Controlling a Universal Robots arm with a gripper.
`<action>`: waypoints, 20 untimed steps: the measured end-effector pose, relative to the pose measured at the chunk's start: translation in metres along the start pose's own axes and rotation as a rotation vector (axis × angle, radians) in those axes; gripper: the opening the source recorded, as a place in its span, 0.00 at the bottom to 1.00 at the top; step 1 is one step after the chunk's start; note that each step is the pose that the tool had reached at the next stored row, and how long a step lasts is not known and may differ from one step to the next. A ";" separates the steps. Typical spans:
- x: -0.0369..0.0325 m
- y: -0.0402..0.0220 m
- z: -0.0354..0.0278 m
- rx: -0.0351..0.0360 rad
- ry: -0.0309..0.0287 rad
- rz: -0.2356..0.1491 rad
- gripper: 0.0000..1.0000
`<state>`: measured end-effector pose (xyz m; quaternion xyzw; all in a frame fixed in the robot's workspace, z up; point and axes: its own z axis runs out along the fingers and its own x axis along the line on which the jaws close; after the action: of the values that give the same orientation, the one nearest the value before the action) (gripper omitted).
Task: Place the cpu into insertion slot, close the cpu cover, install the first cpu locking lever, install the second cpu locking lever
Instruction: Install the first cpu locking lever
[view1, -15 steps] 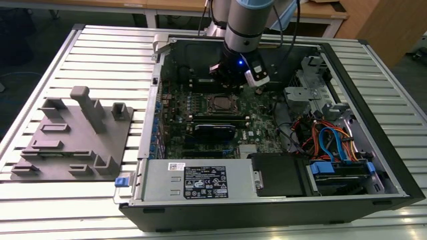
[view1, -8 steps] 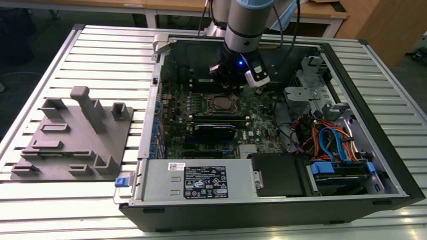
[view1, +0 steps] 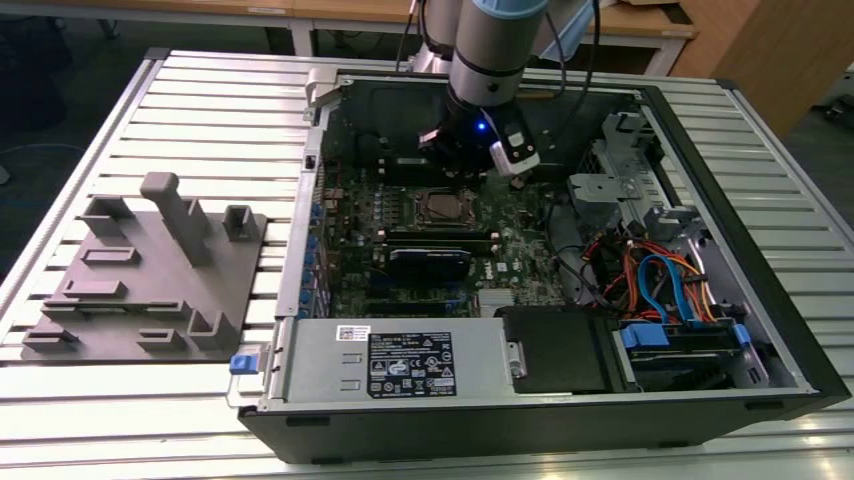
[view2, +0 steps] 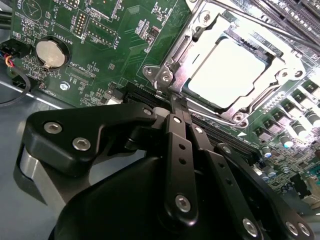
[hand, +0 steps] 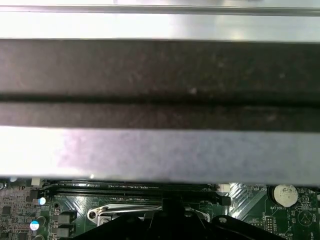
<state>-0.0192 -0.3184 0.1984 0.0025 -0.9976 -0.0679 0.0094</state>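
cpu (view2: 227, 67) seated under cpu cover (view2: 286, 59), pincer (view2: 174, 100) closed at its corner, computer case (view1: 534, 425) on slatted metal table (view1: 200, 90)

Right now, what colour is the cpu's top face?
The cpu face is pale silver-grey, best seen in the second wrist view.

A slatted, pale metal table (view1: 200, 110) spreads across the exterior view, its ribs running from 9 o'clock to 3 o'clock. Light glares off the slats toward 6 and 7 o'clock, bleaching them nearly white. Past the table's far edge, at 11 o'clock, stands a wooden desk (view1: 200, 12) on a light frame. A second wooden desk (view1: 654, 30) sits toward 1 o'clock. A wooden cabinet (view1: 767, 50) rises at 2 o'clock. Dark floor (view1: 67, 80) shows at 10 o'clock.
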 end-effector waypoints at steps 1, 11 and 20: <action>0.0000 0.0000 0.0003 0.0009 0.0000 0.000 0.11; 0.0000 -0.0005 0.0027 0.0060 0.0002 0.000 0.11; 0.0005 0.0007 -0.0054 -0.0053 0.0001 0.000 0.11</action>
<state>-0.0196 -0.3185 0.2038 0.0025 -0.9975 -0.0705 0.0095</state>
